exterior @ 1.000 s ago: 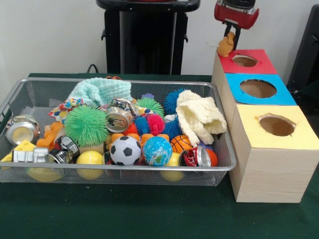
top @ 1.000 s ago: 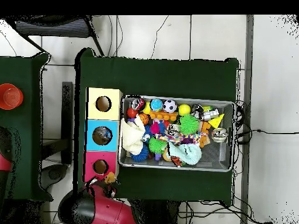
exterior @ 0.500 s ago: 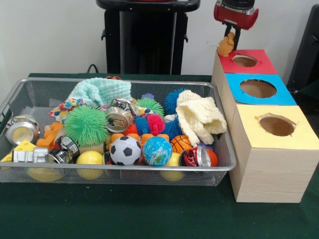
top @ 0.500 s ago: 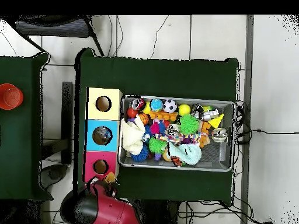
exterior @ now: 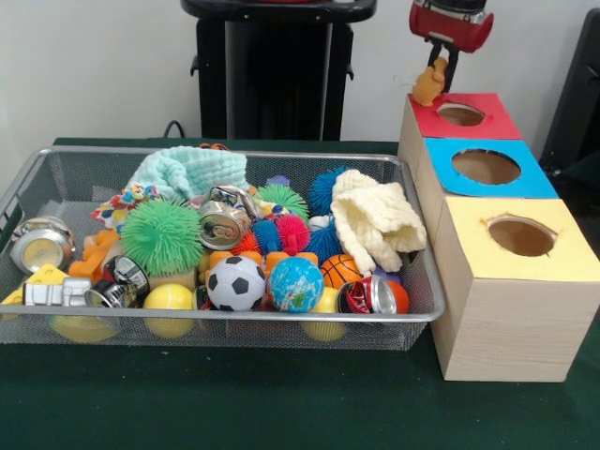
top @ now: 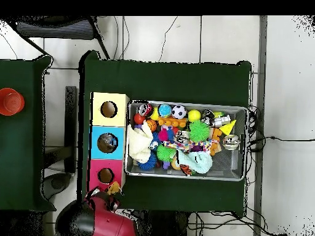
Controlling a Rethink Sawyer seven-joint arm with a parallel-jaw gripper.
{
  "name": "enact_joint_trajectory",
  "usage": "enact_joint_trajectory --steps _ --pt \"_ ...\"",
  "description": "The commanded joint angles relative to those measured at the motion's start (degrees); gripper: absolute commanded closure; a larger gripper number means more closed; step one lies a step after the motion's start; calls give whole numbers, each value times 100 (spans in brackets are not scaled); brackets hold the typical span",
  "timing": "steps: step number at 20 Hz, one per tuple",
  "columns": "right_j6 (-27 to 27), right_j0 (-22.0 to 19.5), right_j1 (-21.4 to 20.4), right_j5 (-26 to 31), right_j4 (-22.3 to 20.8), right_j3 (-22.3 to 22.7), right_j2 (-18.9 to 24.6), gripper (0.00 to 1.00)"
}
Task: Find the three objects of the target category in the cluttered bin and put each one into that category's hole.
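Observation:
The silver wire mesh bin (exterior: 56, 173) (top: 241, 144) holds balls, crushed cans, spiky toys, cloths and orange rubber toys. Three wooden boxes stand beside it: a red-topped box (exterior: 489, 116) (top: 96, 178), a blue-topped box (exterior: 534, 178) (top: 96, 142) and a yellow-topped box (exterior: 562, 244) (top: 97, 109), each with a round hole. My gripper (exterior: 437, 79) (top: 113, 188) hangs just behind the red-topped box's far left corner. It is shut on a small orange toy (exterior: 429, 85) (top: 113, 188), held a little above the box top, left of the red box's hole (exterior: 460, 114).
A black pedestal (exterior: 272, 70) stands behind the bin. A second green table with a red bowl (top: 10, 101) shows at the left of the overhead view. Green table cloth (exterior: 281, 403) lies in front of the bin and boxes.
My gripper has moved a little up and to the right in the front view, carrying the orange toy with it. The bin's contents have not moved.

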Motion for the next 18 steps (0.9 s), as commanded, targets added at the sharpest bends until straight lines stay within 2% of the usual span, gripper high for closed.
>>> enact_joint_trajectory --steps 1,4,9,18 --pt "1593 346 335 664 238 -855 -282 100" --pt "1596 479 340 890 176 -1080 -512 100" --pt "1565 489 335 1033 157 -1301 -599 100" --pt "1244 81 424 1171 98 -1743 -393 100"
